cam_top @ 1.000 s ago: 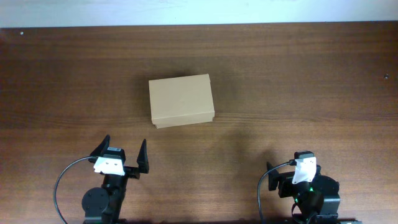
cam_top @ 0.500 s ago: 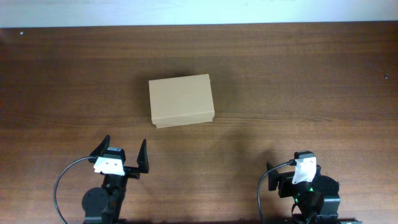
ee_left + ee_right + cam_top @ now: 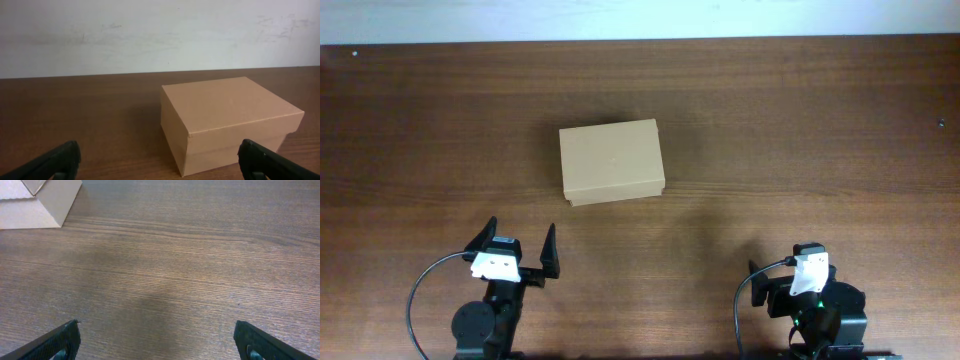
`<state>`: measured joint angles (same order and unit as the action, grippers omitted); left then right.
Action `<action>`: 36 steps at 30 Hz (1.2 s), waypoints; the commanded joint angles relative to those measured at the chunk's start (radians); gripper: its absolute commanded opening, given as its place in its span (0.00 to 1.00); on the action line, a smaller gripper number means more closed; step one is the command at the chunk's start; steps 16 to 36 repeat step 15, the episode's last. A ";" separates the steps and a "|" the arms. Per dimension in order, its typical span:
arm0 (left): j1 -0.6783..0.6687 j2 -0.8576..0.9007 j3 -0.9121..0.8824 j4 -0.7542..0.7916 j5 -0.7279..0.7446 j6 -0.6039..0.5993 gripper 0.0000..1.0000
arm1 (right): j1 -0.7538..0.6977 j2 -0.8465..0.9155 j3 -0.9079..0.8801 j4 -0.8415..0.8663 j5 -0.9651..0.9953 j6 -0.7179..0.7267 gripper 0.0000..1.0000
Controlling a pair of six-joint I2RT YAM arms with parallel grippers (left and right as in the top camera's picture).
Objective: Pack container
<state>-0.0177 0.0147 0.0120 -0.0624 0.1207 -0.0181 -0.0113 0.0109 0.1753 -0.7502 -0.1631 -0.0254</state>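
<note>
Nothing has moved: container (image 3: 611,160) shut, left pincer (image 3: 520,233) and right pincer (image 3: 156,334) remain apart.

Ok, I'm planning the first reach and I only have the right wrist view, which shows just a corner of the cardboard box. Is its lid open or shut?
Observer: Shut. From overhead the container shows a flat, closed top.
Operator: Which arm is nearer it?
Observer: The left one. The container sits ahead of the left claw, a little to its right and apart from it.
Operator: Is that claw holding anything?
Observer: No. Its jaws stand wide open with nothing between them.
</note>
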 commanded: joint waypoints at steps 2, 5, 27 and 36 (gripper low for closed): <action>-0.005 -0.009 -0.003 -0.005 0.014 0.011 1.00 | 0.003 -0.008 -0.008 0.003 -0.002 0.007 0.99; -0.005 -0.008 -0.003 -0.005 0.014 0.011 1.00 | 0.003 -0.008 -0.008 0.003 -0.002 0.007 0.99; -0.005 -0.009 -0.003 -0.006 0.014 0.011 1.00 | 0.003 -0.008 -0.008 0.003 -0.002 0.007 0.99; -0.005 -0.009 -0.003 -0.006 0.014 0.011 1.00 | 0.003 -0.008 -0.008 0.003 -0.002 0.007 0.99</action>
